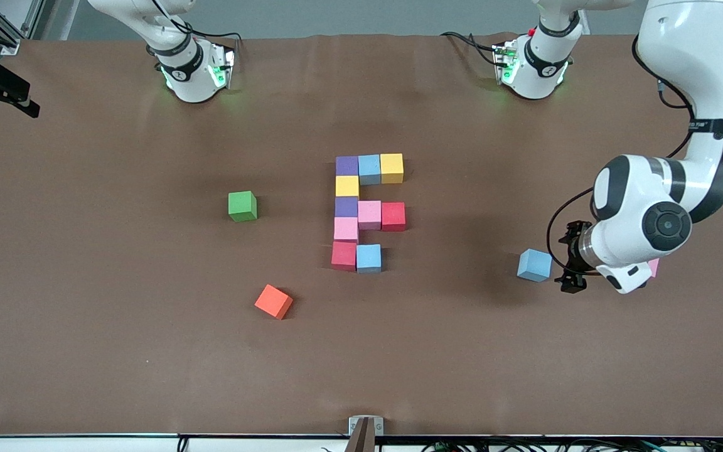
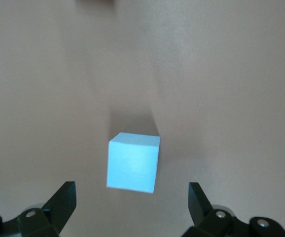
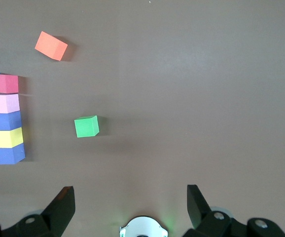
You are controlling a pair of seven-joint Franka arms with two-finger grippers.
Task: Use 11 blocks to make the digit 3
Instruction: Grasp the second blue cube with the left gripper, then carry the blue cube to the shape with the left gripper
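Note:
Ten blocks touch in a three-pronged figure (image 1: pixel 361 210) at mid-table: purple (image 1: pixel 347 165), light blue (image 1: pixel 369 168), yellow (image 1: pixel 391 167), yellow (image 1: pixel 347 186), purple (image 1: pixel 346 206), pink (image 1: pixel 369 214), red (image 1: pixel 393 215), pink (image 1: pixel 346 229), red (image 1: pixel 343 255), light blue (image 1: pixel 368 257). One light blue block (image 1: pixel 534 264) (image 2: pixel 133 161) lies apart, toward the left arm's end. My left gripper (image 1: pixel 567 257) (image 2: pixel 131 187) hangs well above the table, open, with the block still untouched. My right gripper (image 3: pixel 129 190) is open and empty above its own base (image 3: pixel 143 229).
A green cube (image 1: pixel 242 206) (image 3: pixel 87 126) and an orange cube (image 1: pixel 273 301) (image 3: pixel 51 46) lie loose toward the right arm's end, the orange one nearer the front camera. A sliver of pink (image 1: pixel 653 267) shows under the left arm's wrist.

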